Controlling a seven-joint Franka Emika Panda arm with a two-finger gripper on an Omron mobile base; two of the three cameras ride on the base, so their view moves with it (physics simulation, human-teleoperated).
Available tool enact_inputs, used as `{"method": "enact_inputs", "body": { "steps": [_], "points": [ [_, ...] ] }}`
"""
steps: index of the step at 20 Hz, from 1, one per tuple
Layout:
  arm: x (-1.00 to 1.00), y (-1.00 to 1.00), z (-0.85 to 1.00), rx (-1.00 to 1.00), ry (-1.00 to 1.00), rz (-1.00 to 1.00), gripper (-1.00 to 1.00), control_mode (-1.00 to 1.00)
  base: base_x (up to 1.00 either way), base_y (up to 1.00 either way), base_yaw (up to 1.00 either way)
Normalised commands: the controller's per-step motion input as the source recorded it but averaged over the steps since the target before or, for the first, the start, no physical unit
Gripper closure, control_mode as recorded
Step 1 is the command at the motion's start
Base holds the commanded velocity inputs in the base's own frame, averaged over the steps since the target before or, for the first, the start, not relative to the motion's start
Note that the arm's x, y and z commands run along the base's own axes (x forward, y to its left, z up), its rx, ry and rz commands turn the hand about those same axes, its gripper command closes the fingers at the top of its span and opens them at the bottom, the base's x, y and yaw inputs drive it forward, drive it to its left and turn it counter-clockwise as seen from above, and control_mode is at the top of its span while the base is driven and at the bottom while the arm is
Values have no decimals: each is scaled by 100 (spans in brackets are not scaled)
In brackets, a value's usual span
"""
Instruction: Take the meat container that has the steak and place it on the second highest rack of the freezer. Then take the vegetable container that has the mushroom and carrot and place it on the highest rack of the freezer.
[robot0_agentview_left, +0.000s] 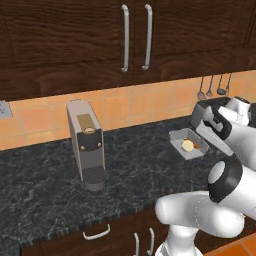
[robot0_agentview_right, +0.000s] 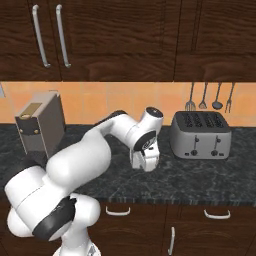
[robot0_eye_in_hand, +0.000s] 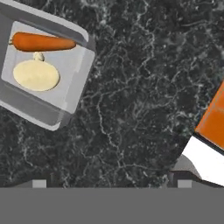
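Dark marble desk (robot0_agentview_left: 45, 170) under wooden cabinets, left to right: one coffee machine (robot0_agentview_left: 86, 143); one vegetable container (robot0_eye_in_hand: 42, 72) with one carrot (robot0_eye_in_hand: 41, 42) and one mushroom (robot0_eye_in_hand: 36, 75), upper left of the wide-open, empty claw (robot0_eye_in_hand: 111, 183) in hand view, carrot lengthwise; one toaster (robot0_agentview_right: 200, 134).
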Motion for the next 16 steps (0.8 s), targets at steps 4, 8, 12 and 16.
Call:
{"method": "enact_inputs", "body": {
  "steps": [4,8,12,16],
  "points": [
    [94,-6,-31,0,0,-24,-100,-100,0,0,0],
    [57,-6,-45,0,0,-16,-100,-100,0,0,0],
    [21,-20,-55,0,0,-16,-100,-100,0,0,0],
    [34,-11,-31,0,0,-12,-100,-100,0,0,0]
  ]
}}
